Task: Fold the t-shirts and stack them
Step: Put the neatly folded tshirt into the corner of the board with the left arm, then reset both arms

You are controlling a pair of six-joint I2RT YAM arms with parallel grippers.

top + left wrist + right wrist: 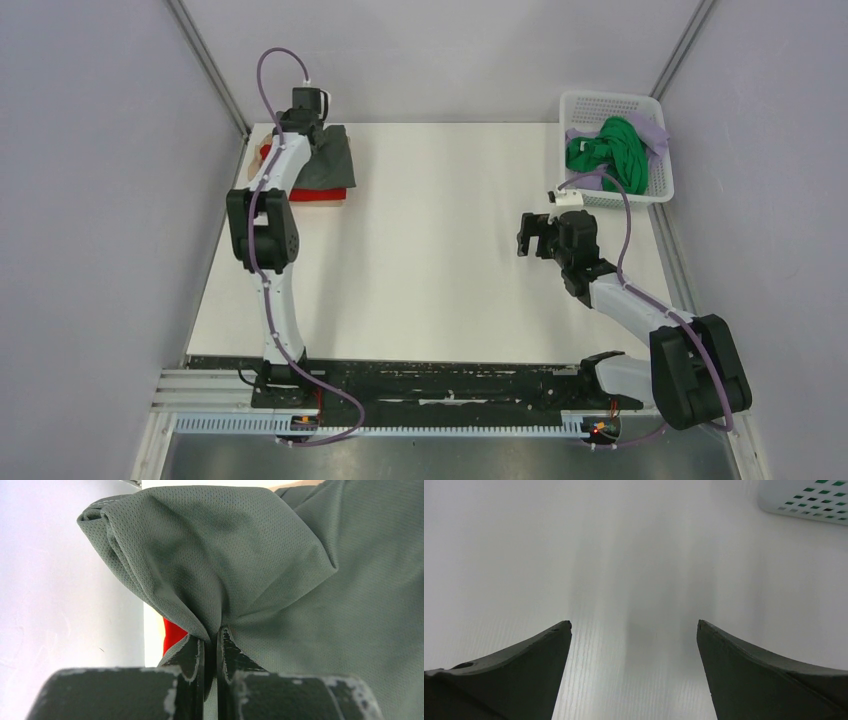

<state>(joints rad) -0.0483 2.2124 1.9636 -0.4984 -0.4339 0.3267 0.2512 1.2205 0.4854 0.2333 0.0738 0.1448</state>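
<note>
Grey t-shirt (280, 570), finely dimpled, bunches in the pinching left end effector (212, 636); right end effector (634, 626) spread.

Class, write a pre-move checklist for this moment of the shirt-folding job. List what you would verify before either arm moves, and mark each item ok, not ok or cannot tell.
1. Left gripper grips the dark grey t-shirt: ok, cloth is bunched between shut fingers.
2. Grey shirt lies on the red t-shirt: ok, red shows under its edge.
3. Grey shirt squared with the red one: not ok, it sits skewed.
4. Right gripper free: ok, open and empty above the table.
5. All shirts folded: not ok, the green t-shirt and lavender t-shirt lie crumpled in the basket.
</note>
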